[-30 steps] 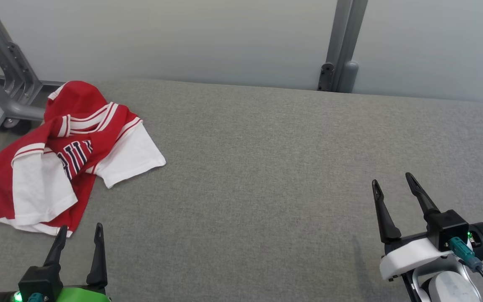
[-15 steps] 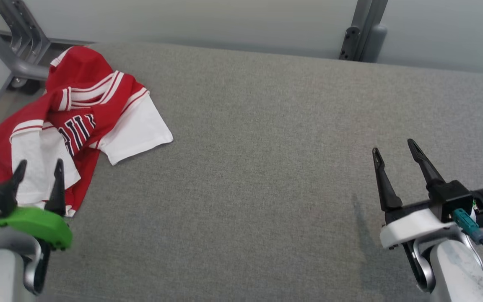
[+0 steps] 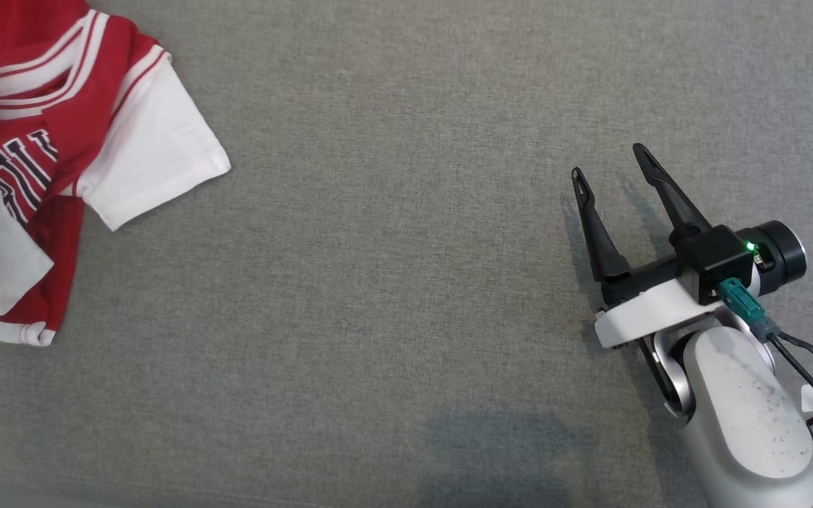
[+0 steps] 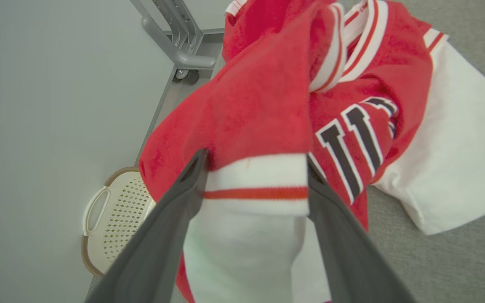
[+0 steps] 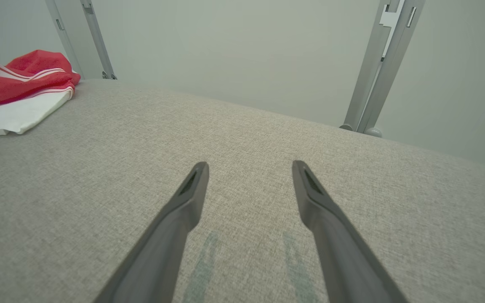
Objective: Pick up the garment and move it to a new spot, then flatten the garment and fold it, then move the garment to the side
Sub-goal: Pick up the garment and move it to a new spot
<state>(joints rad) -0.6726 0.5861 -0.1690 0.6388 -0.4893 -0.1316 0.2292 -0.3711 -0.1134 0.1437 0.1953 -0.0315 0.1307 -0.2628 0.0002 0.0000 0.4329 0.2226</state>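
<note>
Garment (image 3: 145, 155) crumpled at 10 o'clock on grey fabric surface (image 3: 378, 282). Pale wall (image 5: 246, 54), metal posts (image 5: 373, 71) behind. Left jaws wide, fingers (image 4: 175, 202) straddling striped white cuff, contact unclear. Right jaws wide, empty, at 3 o'clock. Garment's long axis roughly 12–6, one white sleeve pointing 4.

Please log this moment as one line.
stage: pre-grasp | left gripper: open, over garment | right gripper: open, over table | garment: crumpled, ungripped
</note>
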